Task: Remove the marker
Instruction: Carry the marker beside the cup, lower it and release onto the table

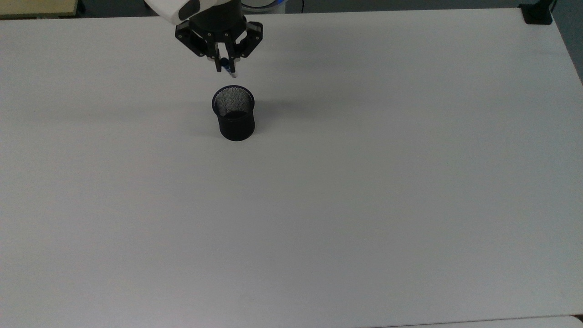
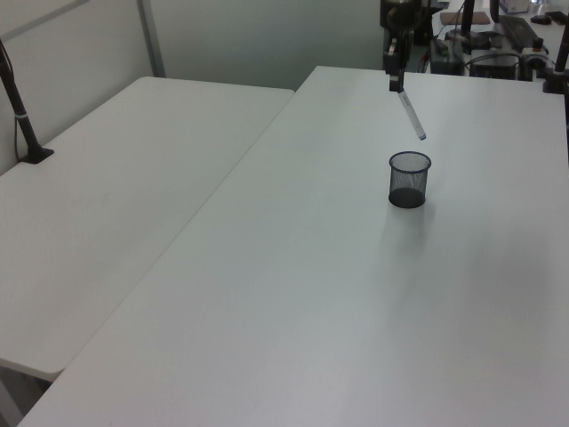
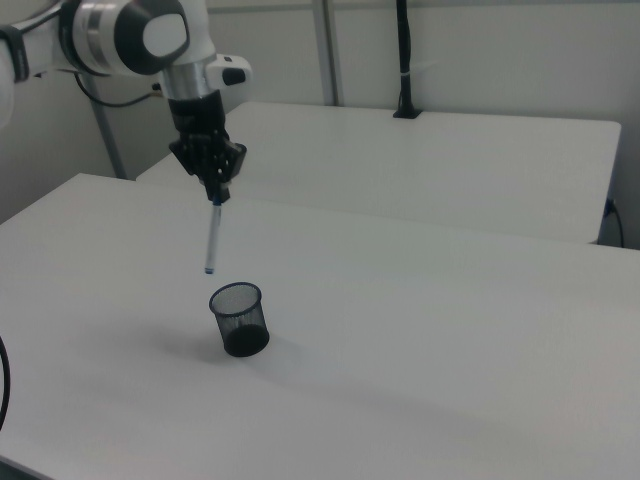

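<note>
My gripper (image 1: 224, 64) (image 2: 394, 82) (image 3: 216, 193) hangs high above the table, shut on the upper end of the marker (image 1: 229, 69) (image 2: 410, 114) (image 3: 211, 236). The thin white pen dangles below the fingers, slightly tilted, with its lower tip clear of the rim of the black mesh cup (image 1: 233, 113) (image 2: 409, 179) (image 3: 239, 319). The cup stands upright on the white table (image 1: 346, 182), a little below and beside the pen's tip.
A second white table (image 2: 107, 196) (image 3: 450, 160) stands beside this one, with a black pole clamped to it (image 2: 22, 116) (image 3: 405, 60). A black clamp (image 1: 537, 13) sits at the top view's far right corner. Desk clutter (image 2: 498, 53) lies behind the arm.
</note>
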Motion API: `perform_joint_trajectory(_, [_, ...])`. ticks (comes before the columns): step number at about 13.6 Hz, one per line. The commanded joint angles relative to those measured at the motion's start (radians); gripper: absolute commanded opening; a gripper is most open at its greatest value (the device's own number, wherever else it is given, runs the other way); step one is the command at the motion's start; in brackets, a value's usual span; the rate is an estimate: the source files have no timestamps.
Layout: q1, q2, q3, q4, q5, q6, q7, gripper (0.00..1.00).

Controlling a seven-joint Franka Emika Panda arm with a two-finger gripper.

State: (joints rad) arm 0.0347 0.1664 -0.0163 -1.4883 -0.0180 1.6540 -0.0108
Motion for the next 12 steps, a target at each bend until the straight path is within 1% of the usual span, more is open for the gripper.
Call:
perform_joint_trajectory(1, [0.091,0.013,0.006,0.01,0.032,-0.036,0.093,0.11])
perform_joint_trajectory(2, [0.131,0.034,0.006,0.006,0.032,-0.031,0.136,0.11])
perform_joint_trajectory(3, [0.167,0.065,0.006,0.006,0.038,-0.028,0.15,0.11])
perform_joint_trajectory(5, [0.203,0.106,0.006,0.006,0.061,-0.017,0.15,0.11])
perform_joint_trajectory(7, [0.24,0.151,0.006,-0.003,0.063,0.045,0.181,0.12])
perform_joint_trajectory(10, [0.275,0.223,0.006,-0.007,0.056,0.099,0.21,0.14])
perform_joint_trajectory(12, [0.278,0.254,0.006,-0.007,0.058,0.11,0.213,0.16])
